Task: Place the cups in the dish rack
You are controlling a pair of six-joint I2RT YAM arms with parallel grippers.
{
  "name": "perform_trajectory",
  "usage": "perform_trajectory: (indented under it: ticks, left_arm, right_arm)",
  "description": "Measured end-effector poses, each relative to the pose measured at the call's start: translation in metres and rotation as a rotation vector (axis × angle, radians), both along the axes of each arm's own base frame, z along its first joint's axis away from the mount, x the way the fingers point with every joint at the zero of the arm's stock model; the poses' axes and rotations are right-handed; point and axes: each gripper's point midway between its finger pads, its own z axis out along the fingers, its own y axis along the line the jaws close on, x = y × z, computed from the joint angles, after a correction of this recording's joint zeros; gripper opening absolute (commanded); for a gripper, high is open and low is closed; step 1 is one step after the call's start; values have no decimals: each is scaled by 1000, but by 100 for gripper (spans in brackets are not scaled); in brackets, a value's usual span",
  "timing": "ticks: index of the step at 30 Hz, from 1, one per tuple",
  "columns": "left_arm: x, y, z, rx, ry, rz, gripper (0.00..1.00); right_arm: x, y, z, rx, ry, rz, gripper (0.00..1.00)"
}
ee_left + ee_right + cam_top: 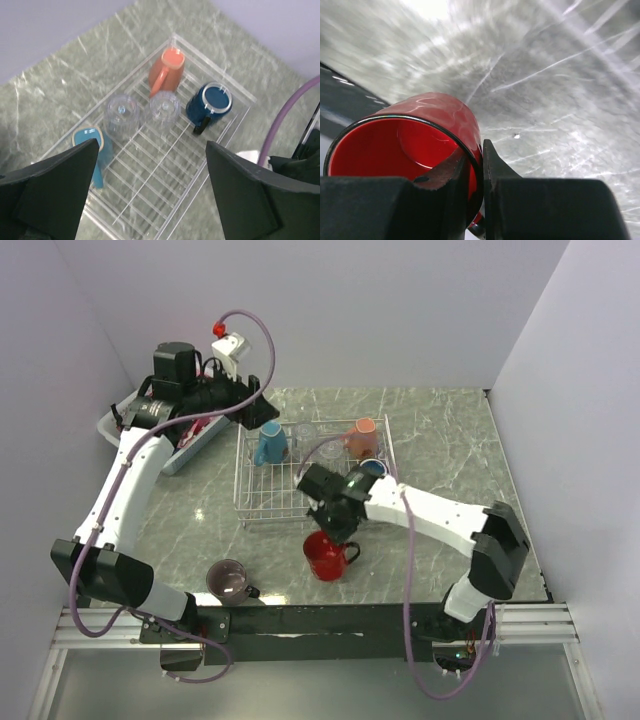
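Marble table (450,450): right gripper (479,170) clamped on red mug (435,112) at the rim; left gripper (151,147) spread wide, empty, hanging above dish rack (150,200).

A grey-green veined marble tabletop (450,440) sat evenly lit between plain pale lavender walls (400,310) on three sides.

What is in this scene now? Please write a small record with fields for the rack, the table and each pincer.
In the dish rack: light blue mug, salmon mug, navy mug, two clear glasses
On the table, outside the rack: mauve mug
Right pincer: shut on the red mug's rim, one finger inside, one outside
Left pincer: open, above the rack, holding nothing
Not yet loaded: two mugs
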Motion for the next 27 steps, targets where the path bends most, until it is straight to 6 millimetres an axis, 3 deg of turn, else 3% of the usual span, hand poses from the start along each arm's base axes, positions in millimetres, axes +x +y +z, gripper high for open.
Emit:
perform_trajectory:
  ticks: [4,8,10,14,17,21,27]
  left_arm:
    - [5,2,41,-62,-56,31,96]
    - [10,18,110,-179,-153,64,96]
    - [6,26,132,-255,-160,53,96]
    - [-3,33,141,-402,-96,-25,97]
    - [-12,26,128,-472,9,-101,96]
    - [-21,17,118,-505,91,-167,97]
    - [-41,-7,106,-528,160,-255,96]
  right_arm:
    - [37,17,77,204,-56,-121,0]
    - [96,24,177,553,-123,-280,0]
    - [134,12,228,773,-163,-389,0]
    - [180,-6,289,1078,-174,-527,0]
    - [193,12,323,1293,-87,-519,0]
    - [204,35,349,1498,67,-493,0]
    - [231,54,354,1637,209,-510,0]
